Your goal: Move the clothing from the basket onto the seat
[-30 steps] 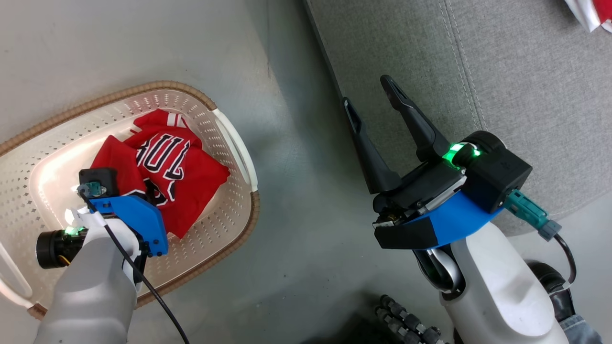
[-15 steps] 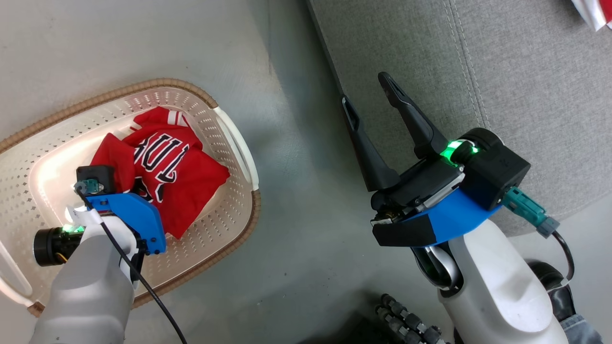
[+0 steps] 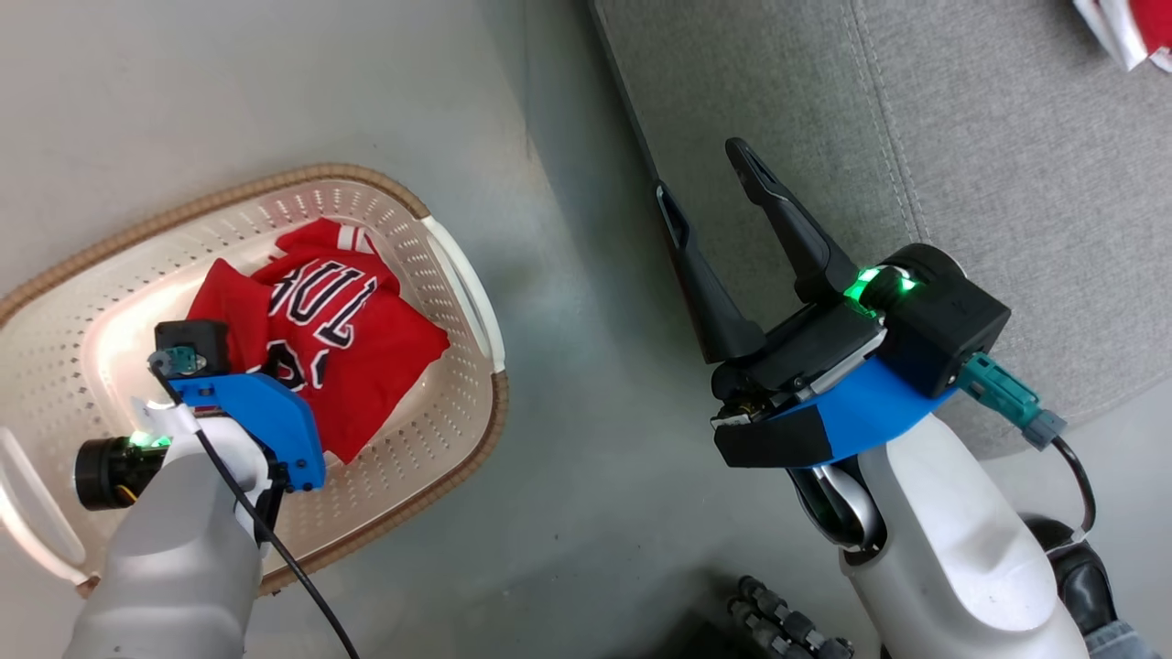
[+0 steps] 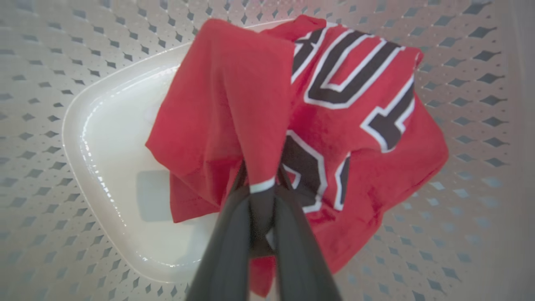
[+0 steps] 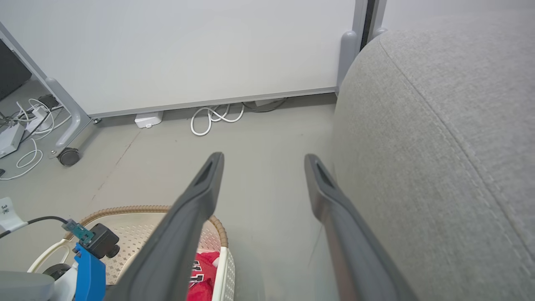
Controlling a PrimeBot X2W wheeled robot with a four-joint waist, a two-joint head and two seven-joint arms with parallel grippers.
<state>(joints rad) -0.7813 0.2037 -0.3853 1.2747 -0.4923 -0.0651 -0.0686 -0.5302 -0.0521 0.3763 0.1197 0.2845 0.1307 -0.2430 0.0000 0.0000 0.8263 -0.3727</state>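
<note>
The left gripper, clamped on a fold of the red jersey, hung inside the laundry basket at lower left, the grey sofa lying to the frame's right beyond the spread-open right gripper.

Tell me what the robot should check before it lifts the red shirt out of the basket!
1. Grip: the left gripper pinches a fold of the jersey. Ok.
2. Jersey out of the basket: most of it lies inside. Not ok.
3. Fabric snagged on the basket's holes: cannot tell.
4. Right gripper out of the way: open, off by the sofa. Ok.
5. Room on the sofa: bare grey fabric nearby; the other jersey lies at its far corner. Ok.
</note>
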